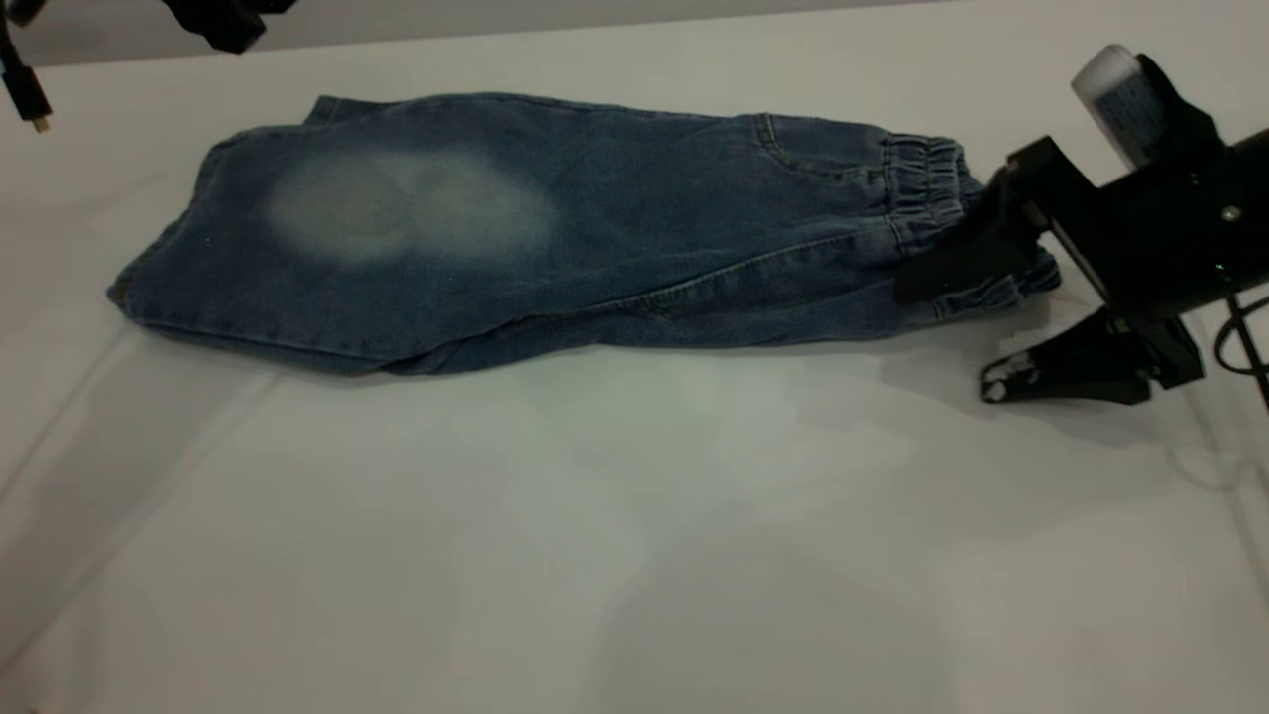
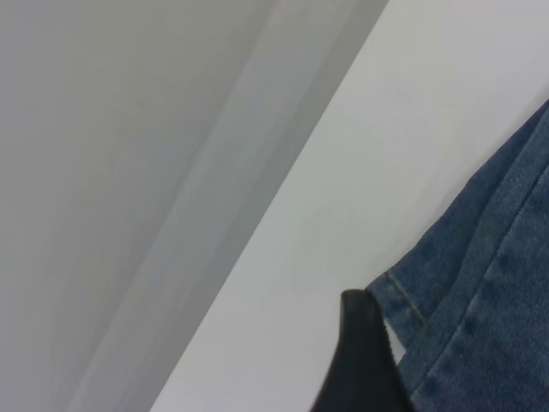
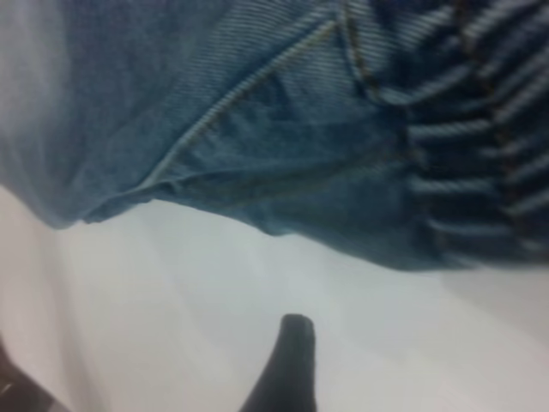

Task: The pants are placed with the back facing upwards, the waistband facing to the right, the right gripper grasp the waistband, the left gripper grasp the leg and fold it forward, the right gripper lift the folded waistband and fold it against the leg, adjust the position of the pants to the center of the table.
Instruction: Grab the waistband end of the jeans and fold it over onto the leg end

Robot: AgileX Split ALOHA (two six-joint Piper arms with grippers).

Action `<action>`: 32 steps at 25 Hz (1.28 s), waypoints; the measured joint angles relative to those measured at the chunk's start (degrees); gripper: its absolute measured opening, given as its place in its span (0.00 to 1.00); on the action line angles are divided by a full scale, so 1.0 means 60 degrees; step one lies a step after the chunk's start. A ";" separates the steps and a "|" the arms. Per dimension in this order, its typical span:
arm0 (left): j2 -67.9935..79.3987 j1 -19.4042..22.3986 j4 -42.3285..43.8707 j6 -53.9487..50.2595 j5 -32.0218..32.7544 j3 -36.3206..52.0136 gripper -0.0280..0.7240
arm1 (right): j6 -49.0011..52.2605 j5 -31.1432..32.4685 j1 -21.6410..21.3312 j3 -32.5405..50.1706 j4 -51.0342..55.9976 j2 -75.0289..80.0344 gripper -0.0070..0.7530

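Observation:
The pants [image 1: 555,238], blue denim with a pale faded patch, lie folded lengthwise on the white table [image 1: 634,555], one leg on the other. The leg [image 1: 198,268] end points left and the gathered waistband [image 1: 927,183] right. My right gripper [image 1: 970,332] is open at the waistband's near corner: its upper finger [image 1: 952,268] lies over the denim and the lower one [image 1: 1031,377] rests on the table. The right wrist view shows the waistband [image 3: 472,172] close ahead. My left gripper [image 1: 223,20] hangs open above the far left, with one finger [image 2: 360,360] beside the leg hem [image 2: 403,287].
A black cable with a plug [image 1: 25,94] dangles at the far left. The table's far edge [image 1: 595,25] runs just behind the pants. Bare tabletop stretches across the whole near half in the exterior view.

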 joint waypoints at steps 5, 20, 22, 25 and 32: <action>-0.0063 0.0000 0.0000 -0.0050 0.0026 0.0000 0.66 | 0.0000 -0.0176 -0.0351 -0.0145 0.0051 0.0054 0.88; -0.0260 0.0000 0.0020 -0.0239 0.0010 0.0000 0.66 | -0.0029 0.1172 -0.2081 -0.0660 0.0006 0.0501 0.84; -0.0260 0.0000 0.0020 -0.0239 0.0034 0.0000 0.66 | 0.0025 0.1314 -0.2081 -0.0757 0.0038 0.0508 0.83; -0.0260 0.0000 0.0020 -0.0239 0.0034 0.0000 0.66 | 0.0266 0.1251 -0.2081 -0.0859 -0.0070 0.0519 0.83; -0.0260 -0.0001 0.0020 -0.0229 0.0053 0.0000 0.66 | 0.0420 0.1355 -0.2081 -0.0955 -0.0292 0.0596 0.81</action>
